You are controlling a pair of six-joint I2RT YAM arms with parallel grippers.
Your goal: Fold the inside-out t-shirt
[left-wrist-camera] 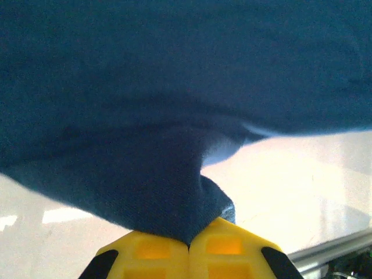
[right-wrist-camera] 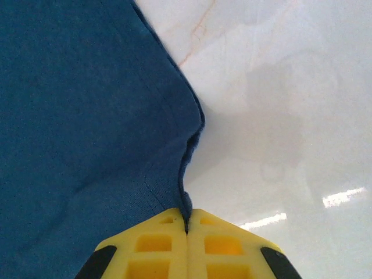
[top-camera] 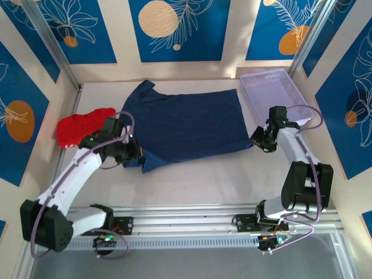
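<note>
We see the dark navy t-shirt (top-camera: 189, 125) spread flat across the middle of the white counter (top-camera: 203, 180). One sleeve points to the back left, and its straight edge reaches toward the lavender basket (top-camera: 273, 90) at the back right. The red garment (top-camera: 81, 127) lies bunched just beside it on the left, apart from the work. The left fingers (left-wrist-camera: 165, 253) are pressed together on a fold of cloth at the near-left corner, which stands clear of the counter in the left wrist view. The right fingers (right-wrist-camera: 165, 244) are pinched tight on the hem at the near-right corner. We judge that both near corners are gripped at once so the near edge can be lifted evenly and carried toward the far edge for a first fold, with the cloth taut between the two grips to limit wrinkles.
</note>
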